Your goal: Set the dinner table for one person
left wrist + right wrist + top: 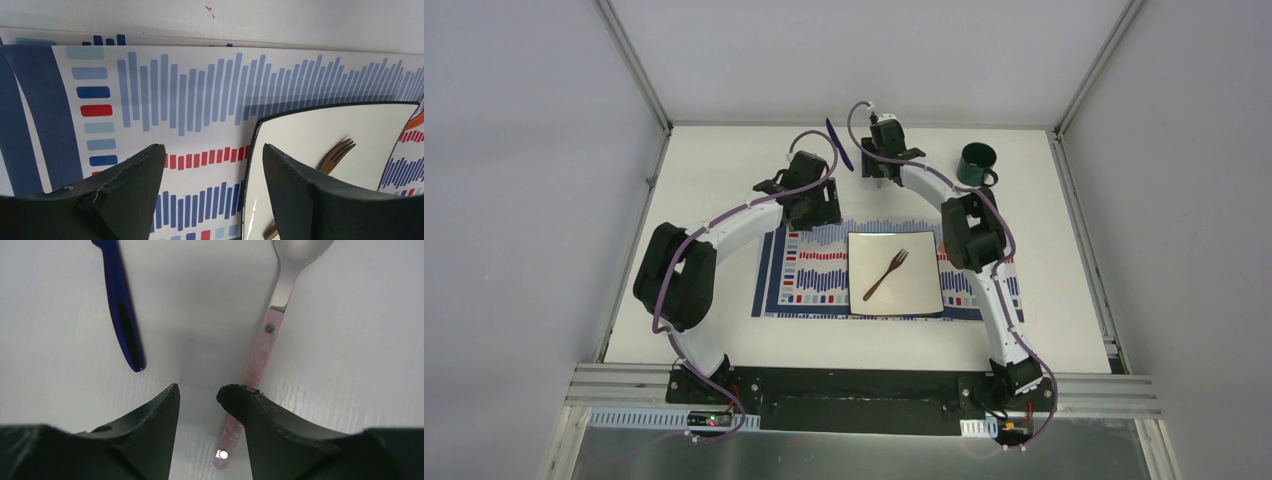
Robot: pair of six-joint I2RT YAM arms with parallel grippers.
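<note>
The dinner table (pixel 724 160) is the white tabletop that fills the middle of the top view, with metal rails along its edges and the two arm bases at its near edge. A striped placemat (pixel 809 275) in blue, red and white lies flat on it, in the middle and toward the near side. A square white plate (pixel 919 255) sits on the mat, right of the mat's centre. A brown fork (pixel 886 274) lies slantwise on the plate, its tines pointing to the far right.

A dark green mug (pixel 976 163) stands upright near the table's far right corner, well apart from the mat. A thin dark blue utensil (pixel 839 144) lies tilted on the bare table near the far edge, between the two wrists; what kind it is cannot be told. A spoon (pixel 260 350) with a pink handle and a metal bowl lies on the table just beside it, the two not touching.

The left gripper (pixel 214 150) hangs over the far left part of the mat, and the plate's left edge shows in the gap. Its jaws stand wide apart with nothing between them.

The right gripper (pixel 198 388) is low over the bare table beyond the mat. Its jaws are parted by a narrow gap, and the end of the spoon's handle shows in that gap. One finger covers part of the spoon's handle in the wrist view; whether it touches the handle cannot be told. The blue utensil's tip lies just beyond the other finger.
</note>
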